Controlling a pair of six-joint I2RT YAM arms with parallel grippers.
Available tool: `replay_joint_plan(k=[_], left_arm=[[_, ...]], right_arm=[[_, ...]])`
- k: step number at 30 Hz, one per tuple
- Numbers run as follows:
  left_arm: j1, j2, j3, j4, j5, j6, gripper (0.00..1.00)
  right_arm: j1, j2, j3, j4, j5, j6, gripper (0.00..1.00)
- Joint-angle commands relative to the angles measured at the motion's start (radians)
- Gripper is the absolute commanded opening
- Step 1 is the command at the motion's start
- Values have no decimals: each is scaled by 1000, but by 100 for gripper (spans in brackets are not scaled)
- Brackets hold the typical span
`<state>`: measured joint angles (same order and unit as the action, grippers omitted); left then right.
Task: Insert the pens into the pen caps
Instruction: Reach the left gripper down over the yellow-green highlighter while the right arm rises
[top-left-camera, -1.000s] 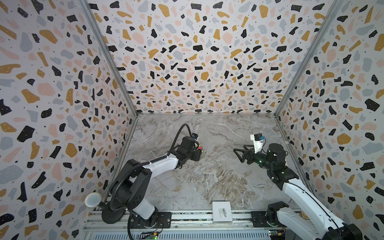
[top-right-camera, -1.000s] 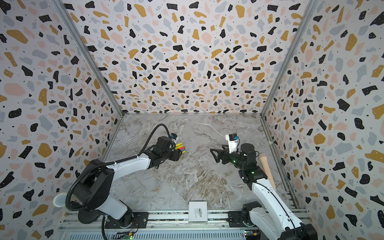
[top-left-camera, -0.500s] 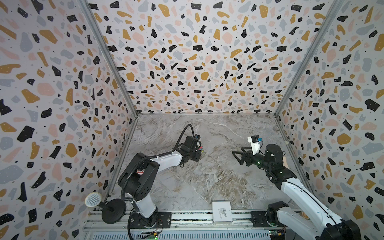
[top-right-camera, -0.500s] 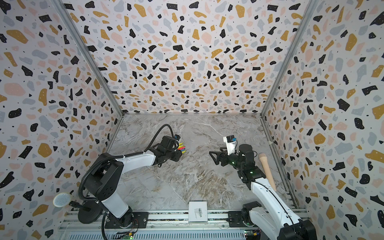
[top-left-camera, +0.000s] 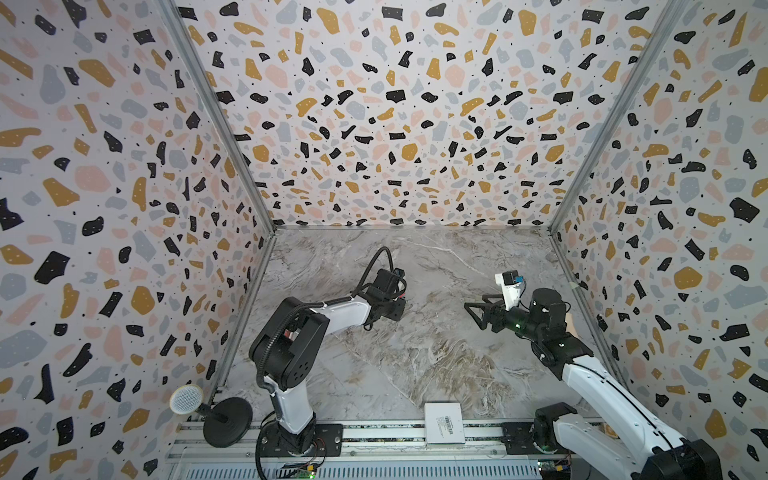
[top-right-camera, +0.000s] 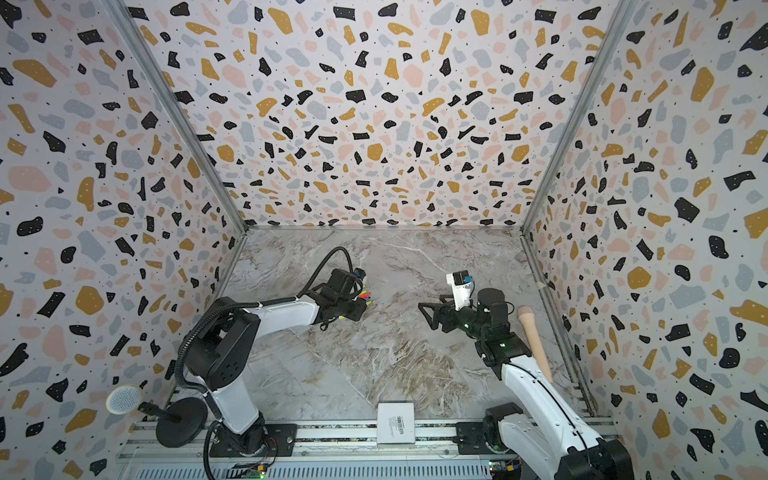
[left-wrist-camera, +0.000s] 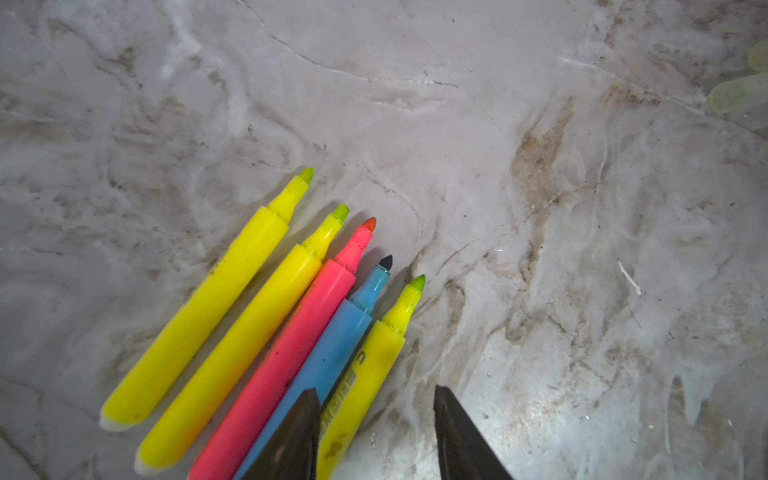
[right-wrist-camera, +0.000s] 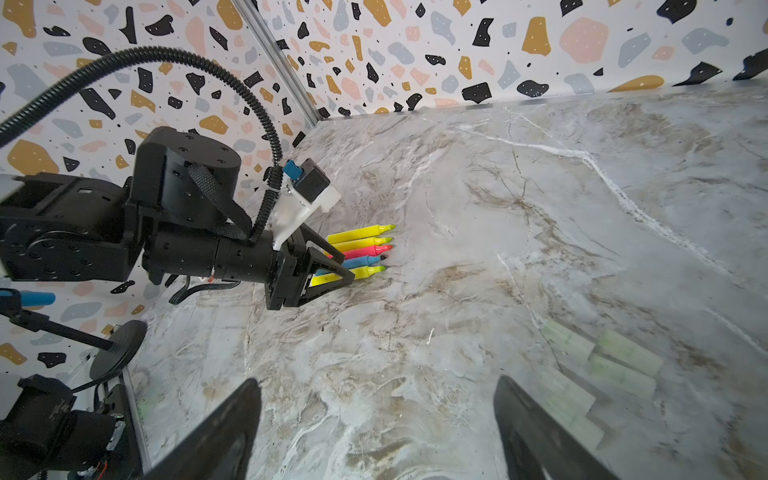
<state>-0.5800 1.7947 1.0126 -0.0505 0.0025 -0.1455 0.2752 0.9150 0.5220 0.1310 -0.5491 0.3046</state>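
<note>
Left gripper (left-wrist-camera: 374, 388), half-spread, straddles the end yellow highlighter (left-wrist-camera: 386, 345), likely the easiest pick; right gripper (right-wrist-camera: 376, 379) gapes empty beside the pen caps (right-wrist-camera: 623, 353).

A grey-brown marbled worktop (top-left-camera: 415, 353) sits inside three terrazzo-patterned walls (top-left-camera: 374, 124). At its near edge runs a metal rail (top-left-camera: 374, 434), with a white barcoded box (top-left-camera: 444, 422) lying on it. A round mesh microphone (top-left-camera: 185, 399) stands on a black disc base (top-left-camera: 227, 422) at the near left corner. A thick beige handle (top-right-camera: 534, 340) lies along the right wall.
</note>
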Motion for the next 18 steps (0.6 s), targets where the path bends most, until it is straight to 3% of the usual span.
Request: replay_joint_plan(k=[1,18], left_arm=[[-7,4,21,-16,-1,18,45],[-8,0,15,-47,-35,42,43]], right_arm=[[4,-15,-1,8,-4,-9,88],[6,-28,-5,6,-22,-7,88]])
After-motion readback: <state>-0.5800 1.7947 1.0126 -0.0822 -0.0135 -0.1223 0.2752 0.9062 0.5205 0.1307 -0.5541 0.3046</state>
